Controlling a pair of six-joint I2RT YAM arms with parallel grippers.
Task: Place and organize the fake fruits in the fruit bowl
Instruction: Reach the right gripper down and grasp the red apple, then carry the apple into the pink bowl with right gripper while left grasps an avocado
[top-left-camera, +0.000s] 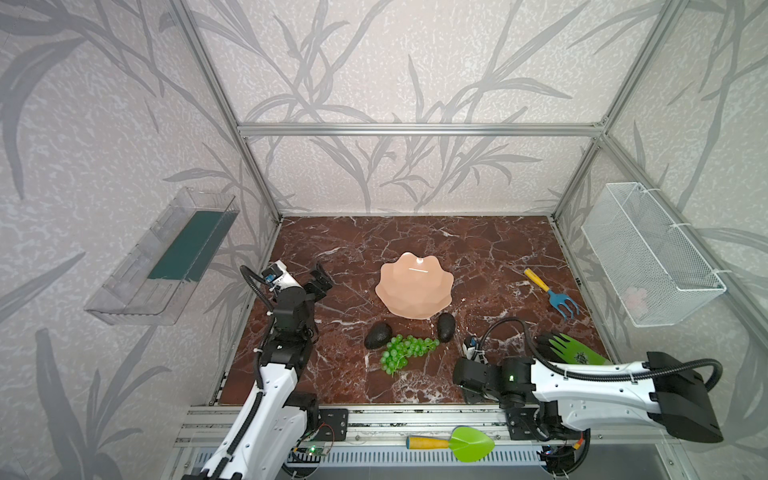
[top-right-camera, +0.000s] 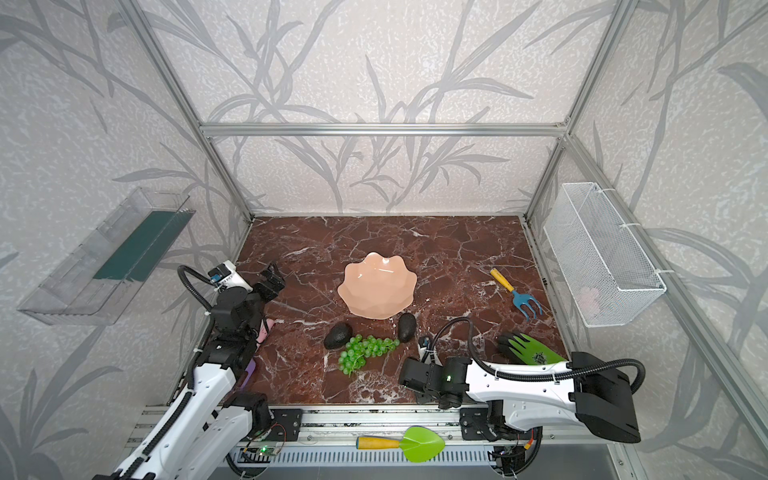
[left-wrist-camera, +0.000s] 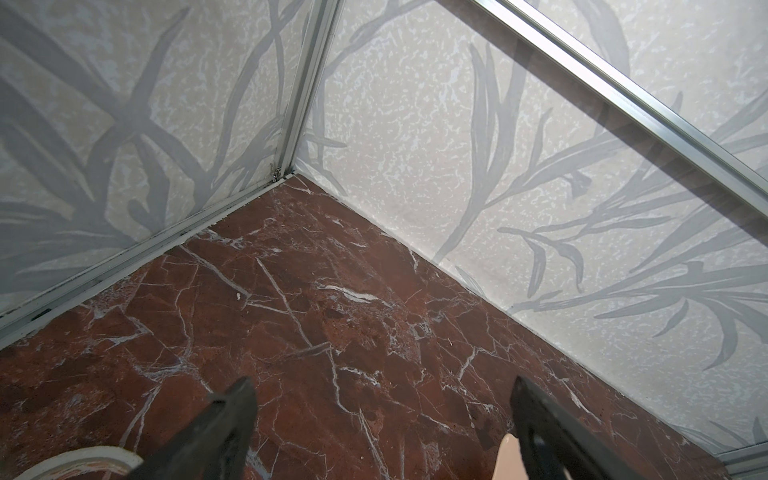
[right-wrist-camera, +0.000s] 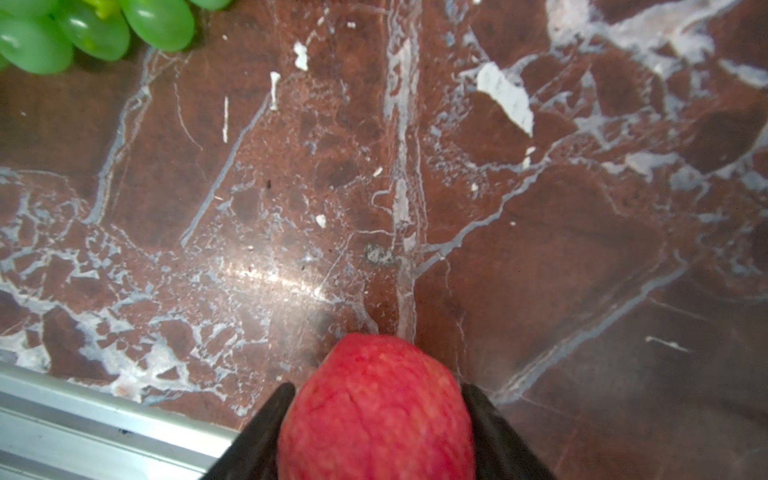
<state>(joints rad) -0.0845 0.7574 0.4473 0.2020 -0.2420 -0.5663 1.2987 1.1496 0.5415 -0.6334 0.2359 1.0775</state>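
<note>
Two avocados (top-left-camera: 378, 335) and grapes (top-left-camera: 405, 351) wait by the bowl (top-left-camera: 413, 291) as our right gripper (right-wrist-camera: 378, 388) clamps the red fruit, we reckon for carrying over; left gripper (left-wrist-camera: 382, 382) gapes empty.

1. You see the fruit bowl (top-left-camera: 413, 291) in glossy peach-pink.
2. The left avocado (top-left-camera: 378, 336) and right avocado (top-left-camera: 446, 327) look near-black; the grapes (top-left-camera: 405, 351) are bright green.
3. The fruit in the right gripper is red with pale mottling.
4. The table (top-left-camera: 478, 249) is red-brown marble, white-veined.
5. The rake (top-left-camera: 550, 293) is blue, yellow-handled; the trowel (top-left-camera: 451, 443) is lime green, orange-handled.
6. The walls (top-left-camera: 415, 62) carry grey leaves on off-white.
</note>
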